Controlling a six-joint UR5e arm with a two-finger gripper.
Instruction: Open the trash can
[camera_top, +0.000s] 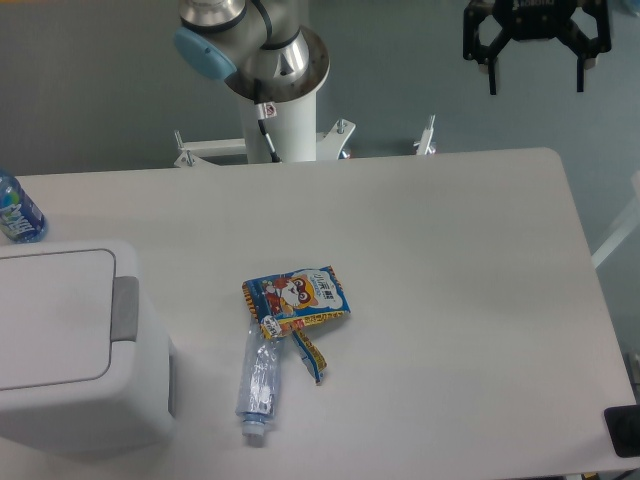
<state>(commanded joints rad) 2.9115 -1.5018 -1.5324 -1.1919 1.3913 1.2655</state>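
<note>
Occupying the table's lower-left corner: large boxy white plastic trash can with rounded corners, cut off by the left edge. Long axis running left to right; grey push tab on the right-hand end, facing the table centre. Flat white lid lying closed, smooth and matte, outlined by a thin seam.
Behind it at the left edge: small blue-labelled clear plastic bottle, partly cropped.
Right of the can, well apart: crushed transparent plastic bottle, cap toward the near edge; touching its upper end, crumpled blue-and-yellow foil snack wrapper with cartoon print.
Underneath all: smooth white table with rounded corners.
Upper right, high above the table's far edge: black two-finger gripper, fingers spread apart, holding nothing.
</note>
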